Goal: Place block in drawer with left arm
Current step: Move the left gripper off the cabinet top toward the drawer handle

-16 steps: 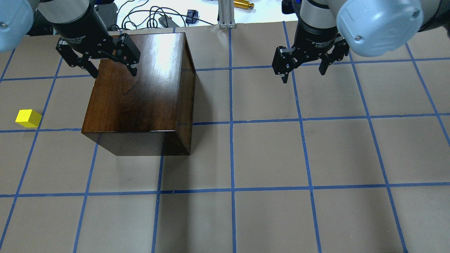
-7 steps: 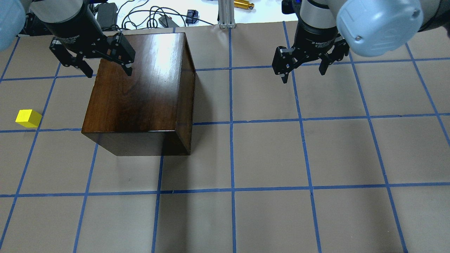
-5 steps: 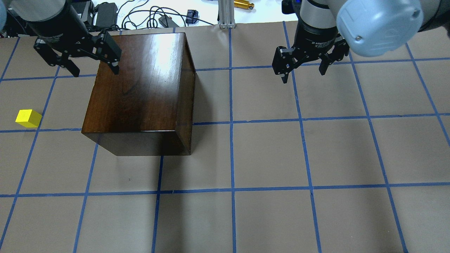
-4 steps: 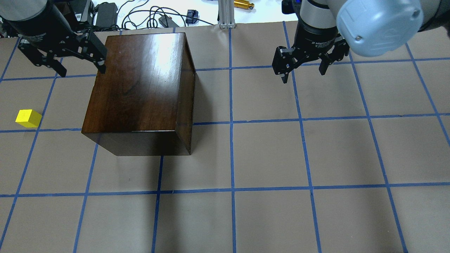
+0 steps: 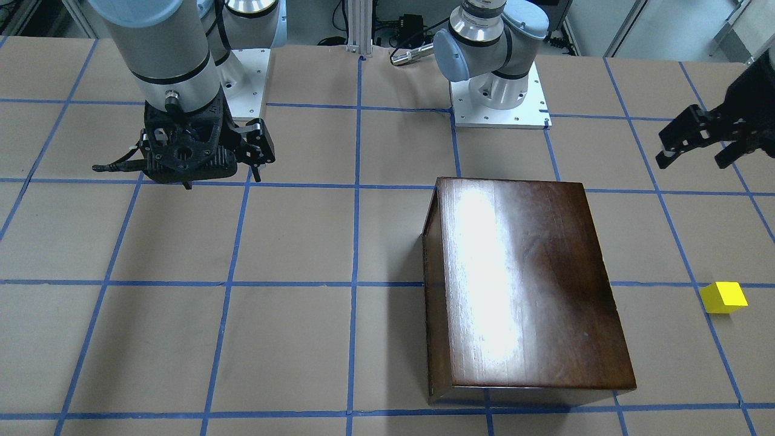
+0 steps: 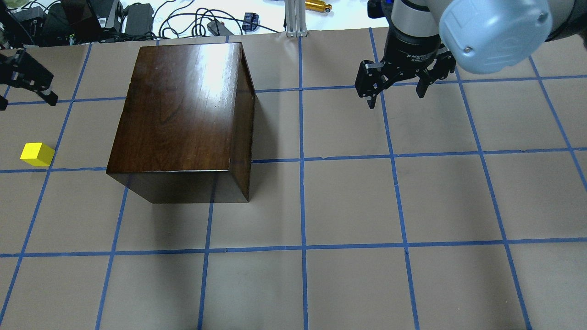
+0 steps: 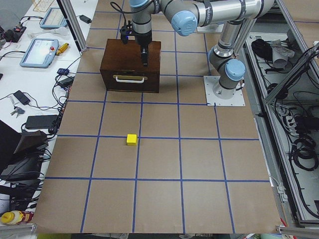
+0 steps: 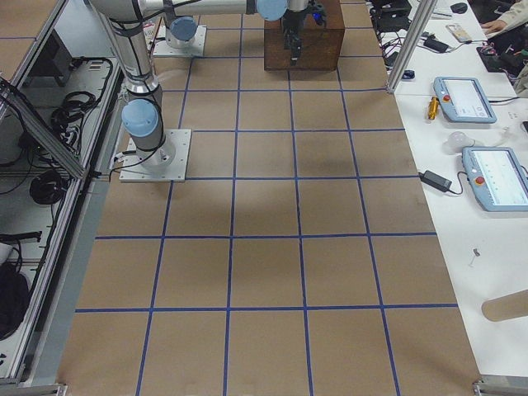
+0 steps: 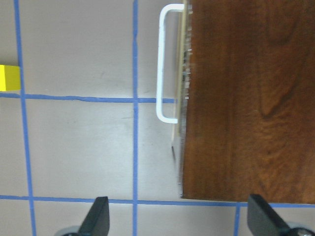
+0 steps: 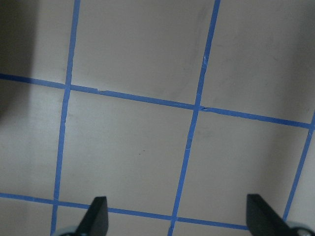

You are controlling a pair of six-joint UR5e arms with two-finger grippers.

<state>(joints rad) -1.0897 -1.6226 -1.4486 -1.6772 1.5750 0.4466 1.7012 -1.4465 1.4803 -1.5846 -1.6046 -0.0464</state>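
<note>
The yellow block [image 6: 36, 154] lies on the paper, left of the dark-brown wooden box [image 6: 183, 110]. It also shows in the front view [image 5: 723, 297] and at the left edge of the left wrist view [image 9: 10, 77]. The drawer is shut in the box. Only its front edge and white handle [image 9: 165, 64] show, facing the block; the pale tray is hidden. My left gripper [image 6: 25, 98] is open and empty in the air, beyond the box's drawer side, behind the block. My right gripper [image 6: 395, 98] is open and empty over bare paper, right of the box.
Cables and small devices [image 6: 183, 18] and an aluminium post [image 6: 293, 18] lie past the table's far edge. Blue tape lines grid the brown paper. The arm bases [image 5: 499, 97] stand at the robot side.
My left gripper has moved left, from over the box's far left corner to past the box near the view's left edge. It stayed open. The right arm, box and block have not moved.
</note>
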